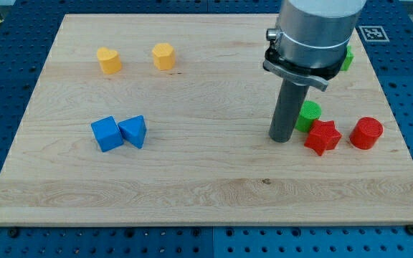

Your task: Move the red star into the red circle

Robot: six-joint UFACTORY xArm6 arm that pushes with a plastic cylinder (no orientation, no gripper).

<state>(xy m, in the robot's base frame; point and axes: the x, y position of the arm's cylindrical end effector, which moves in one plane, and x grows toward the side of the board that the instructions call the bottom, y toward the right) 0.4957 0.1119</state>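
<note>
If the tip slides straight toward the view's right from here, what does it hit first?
Most likely the red star, right beside my tip. The green block sits slightly above that line, so it may get clipped; depth is unclear. The red circle lies beyond.

no readable text, numbers or brands anywhere, only a black-and-white fiducial marker (371, 32), on the blue surface just off the board's (192, 179) top right corner

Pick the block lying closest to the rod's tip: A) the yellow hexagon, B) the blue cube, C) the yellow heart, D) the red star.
D: my tip sits just to the view's left of the red star, with the red circle on the star's far side; the blue and yellow blocks lie far off at the view's left.
</note>
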